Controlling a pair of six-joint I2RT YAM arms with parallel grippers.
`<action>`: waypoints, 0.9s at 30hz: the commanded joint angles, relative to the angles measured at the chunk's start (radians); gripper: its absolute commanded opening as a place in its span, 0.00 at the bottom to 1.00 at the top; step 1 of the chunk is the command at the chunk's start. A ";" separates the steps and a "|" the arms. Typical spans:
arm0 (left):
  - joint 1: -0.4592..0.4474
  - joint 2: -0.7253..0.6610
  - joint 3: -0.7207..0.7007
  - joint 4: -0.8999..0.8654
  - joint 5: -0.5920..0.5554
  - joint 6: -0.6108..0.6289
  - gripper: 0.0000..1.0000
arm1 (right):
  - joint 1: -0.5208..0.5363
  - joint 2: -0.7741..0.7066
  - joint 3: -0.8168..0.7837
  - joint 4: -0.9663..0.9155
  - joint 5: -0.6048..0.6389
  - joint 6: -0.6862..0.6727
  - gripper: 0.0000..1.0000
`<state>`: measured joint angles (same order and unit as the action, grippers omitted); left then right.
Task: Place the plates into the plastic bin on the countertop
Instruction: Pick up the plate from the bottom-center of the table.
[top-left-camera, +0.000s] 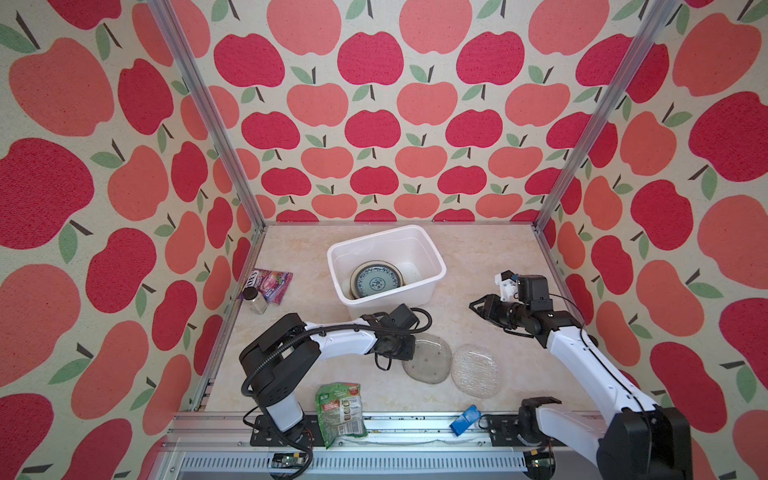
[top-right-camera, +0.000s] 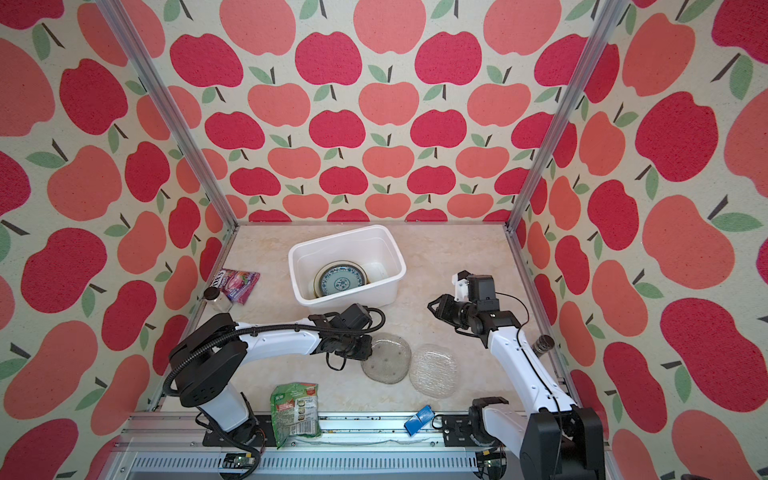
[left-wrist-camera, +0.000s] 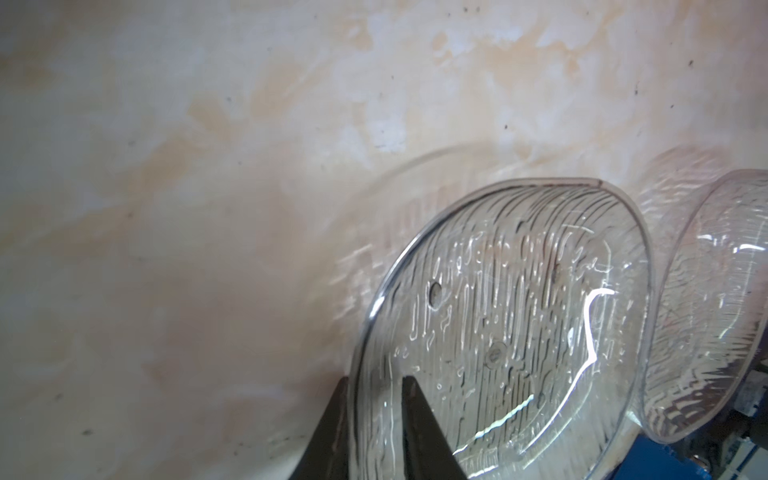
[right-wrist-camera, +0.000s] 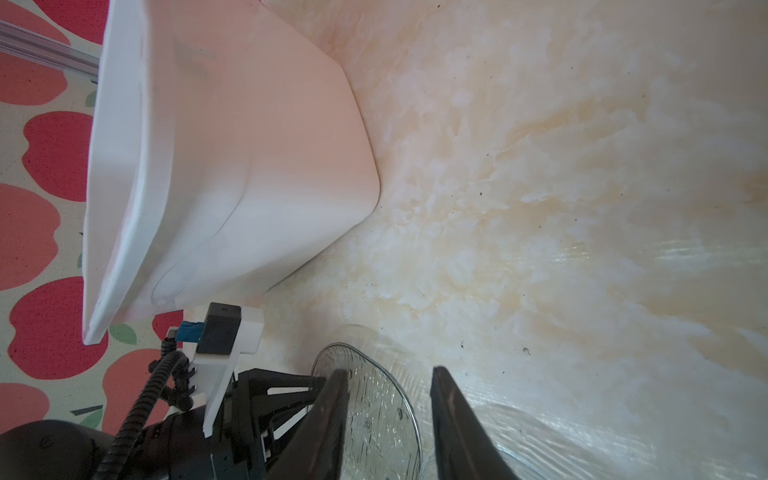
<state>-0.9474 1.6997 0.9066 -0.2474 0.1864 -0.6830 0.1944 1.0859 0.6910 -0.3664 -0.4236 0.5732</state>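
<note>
You can read "OXS" on the flat purple sweet bag (top-left-camera: 269, 284). Words on the green foil packet (top-left-camera: 340, 412) are too small.

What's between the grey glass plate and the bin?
Nothing on the countertop between the grey glass plate and the plastic bin. Only the left arm's wrist crosses that gap, the left gripper straddling the plate's rim. A blue patterned plate already lies inside.

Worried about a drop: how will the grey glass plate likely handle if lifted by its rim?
Probably stiff: the grey glass plate looks like rigid textured glass. Likely slippery, since the left claw straddles only its thin, glossy rim. Probably fragile too; the clear glass plate lies close beside it, so knocks are possible.
</note>
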 joint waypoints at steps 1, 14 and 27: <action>0.004 0.051 0.006 -0.023 0.030 0.009 0.16 | 0.007 -0.016 -0.014 0.002 0.002 0.004 0.37; 0.007 0.014 0.046 -0.129 -0.030 0.026 0.00 | 0.009 0.023 -0.007 0.034 -0.007 0.014 0.37; 0.006 -0.246 0.062 -0.317 -0.079 0.069 0.00 | 0.008 0.077 0.004 0.085 -0.018 0.021 0.37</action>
<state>-0.9405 1.5307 0.9600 -0.4965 0.1379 -0.6373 0.1947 1.1492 0.6910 -0.3046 -0.4248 0.5800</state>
